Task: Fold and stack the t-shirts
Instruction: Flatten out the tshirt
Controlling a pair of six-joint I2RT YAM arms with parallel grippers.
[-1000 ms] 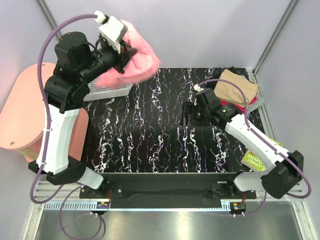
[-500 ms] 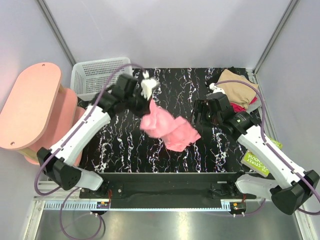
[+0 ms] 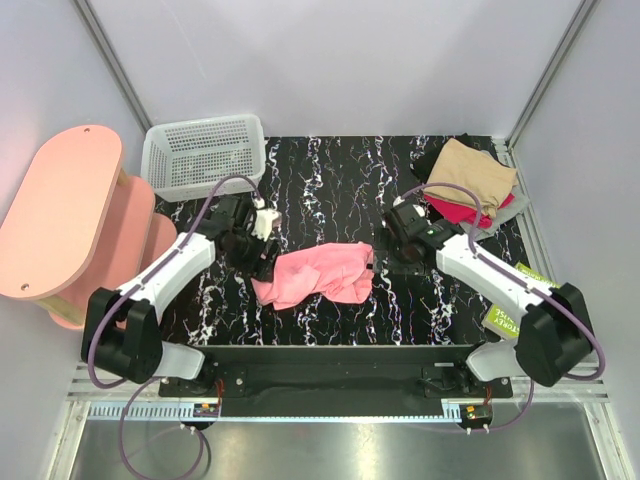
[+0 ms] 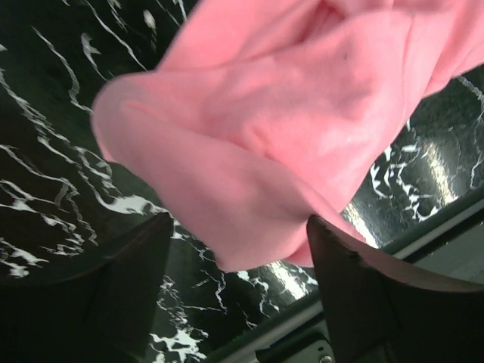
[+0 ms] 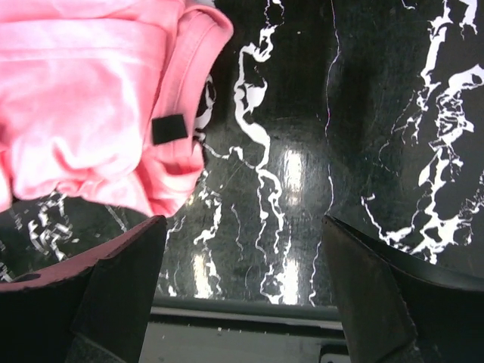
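The left gripper (image 3: 258,262) is low over the table (image 3: 330,180) with its jaws spread wide, clamping nothing. The pink shirt (image 3: 318,272) lies crumpled on the table straight ahead of it. In the left wrist view a rounded fold of the cloth reaches into the gap between the two fingers (image 4: 125,287). Whether the cloth touches either finger cannot be told. The bulk of the shirt spreads away from this gripper to its right, toward the other arm.

The right gripper (image 3: 392,250) is also open, with only bare table between its fingers (image 5: 386,302). The shirt's far end lies just ahead of it and to its left, near but not between the jaws. There the collar shows, with a small black tag (image 5: 169,128) on it. From above, the shirt sits between the two grippers, one at each end of it.

Behind the right gripper, toward the far right corner, is a stack of folded shirts, close to it. A tan shirt (image 3: 470,170) is on top, with a red one (image 3: 455,212) showing beneath.

A white basket (image 3: 205,155) stands beyond the left gripper at the far left of the table. A pink stool (image 3: 60,210) stands off the table's left side. A green book (image 3: 515,320) lies beside the right arm, near its base.
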